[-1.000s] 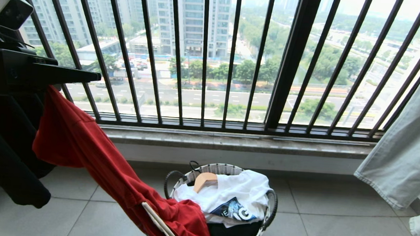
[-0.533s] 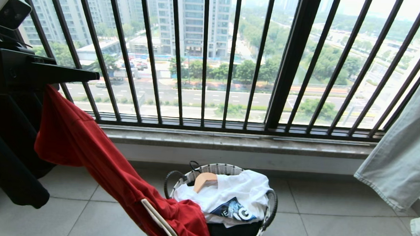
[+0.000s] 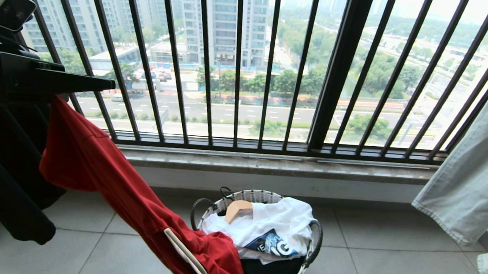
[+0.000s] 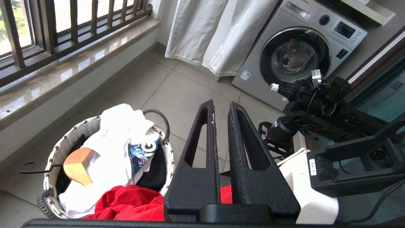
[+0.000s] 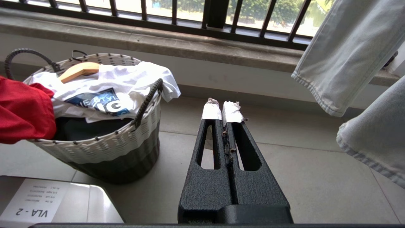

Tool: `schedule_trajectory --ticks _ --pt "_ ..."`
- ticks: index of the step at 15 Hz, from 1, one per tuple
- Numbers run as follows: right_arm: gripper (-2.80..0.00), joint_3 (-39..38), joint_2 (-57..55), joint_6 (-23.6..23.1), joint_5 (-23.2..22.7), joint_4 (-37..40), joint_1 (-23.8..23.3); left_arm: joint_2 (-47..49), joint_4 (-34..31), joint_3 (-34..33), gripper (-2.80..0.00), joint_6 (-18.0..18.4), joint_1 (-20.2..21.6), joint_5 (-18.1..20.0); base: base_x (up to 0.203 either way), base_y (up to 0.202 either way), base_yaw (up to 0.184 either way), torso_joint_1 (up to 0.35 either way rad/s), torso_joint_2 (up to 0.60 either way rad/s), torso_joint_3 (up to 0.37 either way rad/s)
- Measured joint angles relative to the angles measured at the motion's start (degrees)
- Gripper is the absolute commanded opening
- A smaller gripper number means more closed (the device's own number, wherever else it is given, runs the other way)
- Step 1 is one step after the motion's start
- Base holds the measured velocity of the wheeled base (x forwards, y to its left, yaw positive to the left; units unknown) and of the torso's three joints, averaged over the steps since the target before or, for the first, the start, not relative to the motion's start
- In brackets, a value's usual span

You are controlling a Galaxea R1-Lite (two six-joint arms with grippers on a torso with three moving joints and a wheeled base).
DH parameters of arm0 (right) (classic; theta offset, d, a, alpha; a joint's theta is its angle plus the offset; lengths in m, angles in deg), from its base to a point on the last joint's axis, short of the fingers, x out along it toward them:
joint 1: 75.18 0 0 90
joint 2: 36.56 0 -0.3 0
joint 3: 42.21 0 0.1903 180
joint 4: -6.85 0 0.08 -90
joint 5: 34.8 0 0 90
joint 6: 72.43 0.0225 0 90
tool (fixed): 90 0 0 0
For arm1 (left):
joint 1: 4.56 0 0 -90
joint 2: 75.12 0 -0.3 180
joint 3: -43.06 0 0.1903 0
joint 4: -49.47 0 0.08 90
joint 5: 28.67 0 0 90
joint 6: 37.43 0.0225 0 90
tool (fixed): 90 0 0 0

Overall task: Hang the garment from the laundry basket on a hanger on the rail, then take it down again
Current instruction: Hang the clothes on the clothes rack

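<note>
Garment (image 3: 110, 179) drapes from upper left into laundry basket (image 3: 261, 196), hanger (image 3: 186, 254) seemingly inside

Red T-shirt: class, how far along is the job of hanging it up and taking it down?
Done: the off-white hanger already sits in the red T-shirt. In hand: the left end effector grips the shirt's upper end; its lower end lies on the laundry basket. The right end effector is shut, empty. Left: no rail shows, so hanging looks undone.
</note>
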Motion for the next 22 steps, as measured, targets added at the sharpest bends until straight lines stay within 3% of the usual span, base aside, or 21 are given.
schedule_trajectory --ticks 10,14,18,22 --pt "-2.80 -0.2 0.0 0.0 -0.1 0.3 0.0 4.7 0.0 16.2 -2.80 -12.9 -1.9 0.0 0.000 0.000 0.000 0.000 0.00 0.000" --pt "-2.80 0.2 -0.1 -0.4 -0.1 1.2 0.0 7.2 0.3 22.5 -2.80 -16.5 -3.7 -0.2 0.000 0.000 0.000 0.000 0.00 0.000" --pt "-2.80 7.3 -5.7 1.4 -0.7 1.1 0.0 8.0 2.9 23.6 -2.80 -16.8 -4.5 -0.3 0.000 0.000 0.000 0.000 0.00 0.000" --pt "-2.80 18.6 -19.4 2.7 -8.5 0.5 0.1 7.9 3.0 23.7 -2.80 -16.8 -4.1 -0.4 0.000 0.000 0.000 0.000 0.00 0.000"
